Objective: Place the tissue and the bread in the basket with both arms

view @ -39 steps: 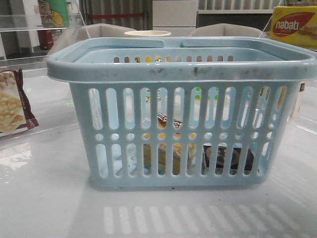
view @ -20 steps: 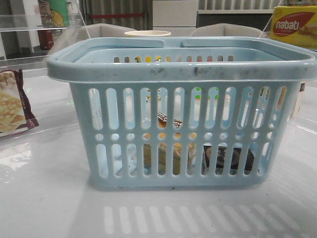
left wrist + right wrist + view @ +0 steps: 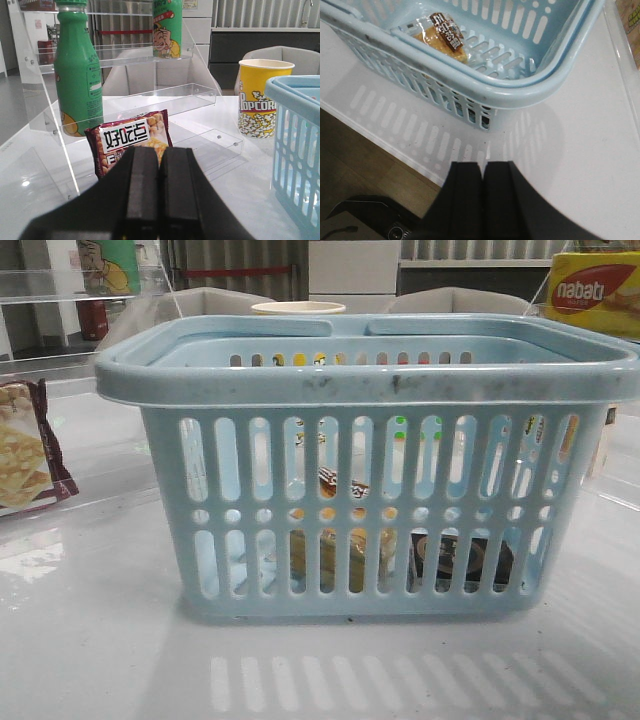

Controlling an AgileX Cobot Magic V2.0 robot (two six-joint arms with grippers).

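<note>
The light-blue basket (image 3: pixel 365 380) stands mid-table in the front view. Through its slots I see the bread bag (image 3: pixel 340 540) with its brown-and-white label, and the dark tissue pack (image 3: pixel 462 560) to its right on the floor of the basket. The right wrist view shows the basket (image 3: pixel 535 85) from above with the bread (image 3: pixel 445 36) lying inside; the tissue is hidden there. My left gripper (image 3: pixel 159 152) is shut and empty, away from the basket (image 3: pixel 295 125). My right gripper (image 3: pixel 482 167) is shut and empty, over the table edge near a basket corner. Neither gripper shows in the front view.
A maroon-edged cracker packet (image 3: pixel 132 142) leans by a clear acrylic shelf (image 3: pixel 150 55) holding green bottles (image 3: pixel 77 75). A popcorn cup (image 3: pixel 259 97) stands beside the basket. The yellow nabati box (image 3: pixel 594 292) is at the back right. The table's front edge (image 3: pixel 385 145) is near.
</note>
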